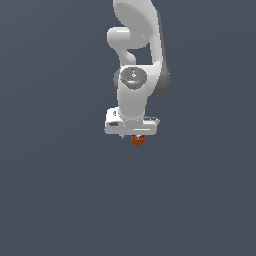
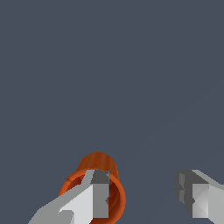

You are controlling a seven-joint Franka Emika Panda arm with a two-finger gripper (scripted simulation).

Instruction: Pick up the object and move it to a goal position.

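In the wrist view one finger [image 2: 97, 199] covers much of the orange-red cup [image 2: 97, 164], so whether it sits inside the rim or in front is unclear. The jaws stand wide apart, gripping nothing. In the exterior view the white gripper [image 1: 132, 134] hides part of the cup, over plain grey ground.
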